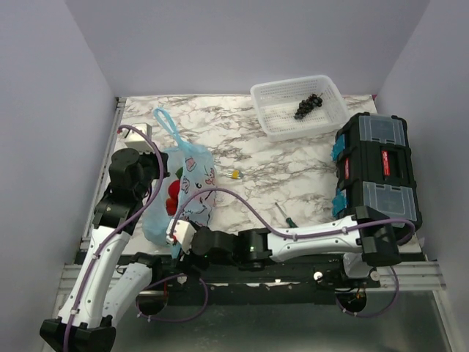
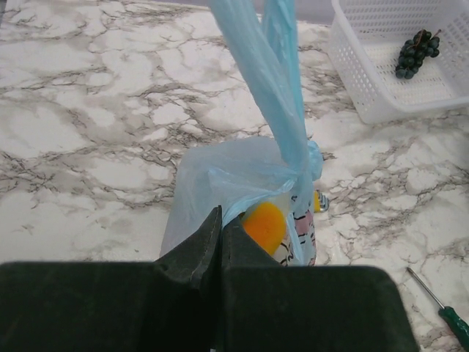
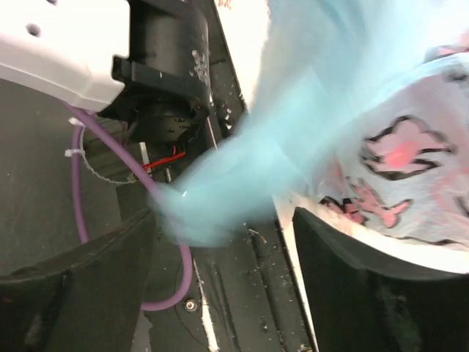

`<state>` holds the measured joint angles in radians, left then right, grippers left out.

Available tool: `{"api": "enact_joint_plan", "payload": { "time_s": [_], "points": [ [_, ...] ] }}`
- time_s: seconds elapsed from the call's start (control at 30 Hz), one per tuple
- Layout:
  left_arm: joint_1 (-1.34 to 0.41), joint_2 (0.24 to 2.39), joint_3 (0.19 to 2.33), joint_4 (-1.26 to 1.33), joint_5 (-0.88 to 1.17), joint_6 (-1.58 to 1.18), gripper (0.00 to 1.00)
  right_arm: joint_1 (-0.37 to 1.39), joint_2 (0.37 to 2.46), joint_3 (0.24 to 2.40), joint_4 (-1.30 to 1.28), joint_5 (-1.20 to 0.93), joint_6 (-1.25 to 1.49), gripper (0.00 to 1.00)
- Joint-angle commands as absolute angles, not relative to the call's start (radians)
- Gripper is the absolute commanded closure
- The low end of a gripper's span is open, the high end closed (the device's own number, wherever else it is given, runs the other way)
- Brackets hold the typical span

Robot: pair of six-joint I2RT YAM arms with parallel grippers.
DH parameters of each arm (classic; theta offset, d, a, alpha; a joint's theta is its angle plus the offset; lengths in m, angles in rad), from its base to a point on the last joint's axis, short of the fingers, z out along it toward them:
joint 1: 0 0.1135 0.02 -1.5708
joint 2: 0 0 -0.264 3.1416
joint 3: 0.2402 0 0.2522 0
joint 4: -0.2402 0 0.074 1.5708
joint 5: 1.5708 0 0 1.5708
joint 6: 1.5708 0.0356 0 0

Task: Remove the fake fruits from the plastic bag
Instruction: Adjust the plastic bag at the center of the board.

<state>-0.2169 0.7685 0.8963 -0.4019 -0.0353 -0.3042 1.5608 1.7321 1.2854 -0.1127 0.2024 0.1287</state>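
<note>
Left gripper has its two jaws pressed together with no gap, pinching a fold of the plastic bag at the rim of its opening. That one bag sits on the marbled tabletop at the left, in front of the left arm, and its one visible knotted loop handle trails away toward the back wall. The fake fruits are inside the bag. From above, two red shapes show through the film. The left wrist view shows one orange-yellow piece just beyond the fingertips. Whether more lie underneath cannot be told.

The right arm reaches across the near edge to the bag's near side. Its right gripper is spread wide, with one finger on each side of a blurred strip of blue bag film. The strip runs between the jaws, and they are not pressing on it.

To the right of the bag lie one tiny yellow bit and one green-handled screwdriver, well apart. One white basket stands at the back and holds a single dark grape bunch. One black toolbox is at the far right.
</note>
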Motion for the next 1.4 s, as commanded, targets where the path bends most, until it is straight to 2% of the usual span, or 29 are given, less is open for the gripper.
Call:
{"api": "enact_joint_plan", "payload": {
  "time_s": [0.0, 0.17, 0.43, 0.63, 0.87, 0.97, 1.03, 1.2, 1.27, 1.37],
  "points": [
    [-0.212, 0.747, 0.848, -0.313, 0.041, -0.295, 1.00, 1.565, 1.607, 1.252, -0.066, 0.255, 0.144, 0.18],
    [-0.212, 0.745, 0.856, -0.318, 0.052, -0.292, 1.00, 1.560, 1.485, 1.187, -0.052, 0.316, 0.142, 0.00],
    [-0.213, 0.730, 0.851, -0.313, 0.069, -0.288, 1.00, 1.392, 1.393, 1.149, 0.064, 0.337, 0.308, 0.00],
    [-0.213, 0.711, 0.840, -0.303, 0.085, -0.290, 1.00, 1.178, 1.533, 1.326, -0.084, 0.330, 0.635, 0.00],
    [-0.213, 0.696, 0.827, -0.286, 0.105, -0.302, 1.00, 1.165, 1.774, 1.632, -0.309, 0.393, 0.694, 0.00],
    [-0.213, 0.695, 0.826, -0.285, 0.102, -0.302, 1.00, 1.170, 1.846, 1.678, -0.379, 0.488, 0.708, 0.00],
    [-0.213, 0.695, 0.824, -0.286, 0.099, -0.302, 1.00, 1.175, 1.872, 1.676, -0.426, 0.565, 0.718, 0.05],
    [-0.213, 0.695, 0.832, -0.304, 0.054, -0.309, 1.00, 1.178, 1.838, 1.558, -0.445, 0.638, 0.708, 0.37],
    [-0.213, 0.695, 0.842, -0.327, -0.019, -0.313, 1.00, 1.177, 1.787, 1.468, -0.406, 0.654, 0.688, 0.49],
    [-0.212, 0.696, 0.856, -0.367, -0.146, -0.322, 1.00, 1.178, 1.707, 1.325, -0.338, 0.675, 0.643, 0.59]
  ]
}}
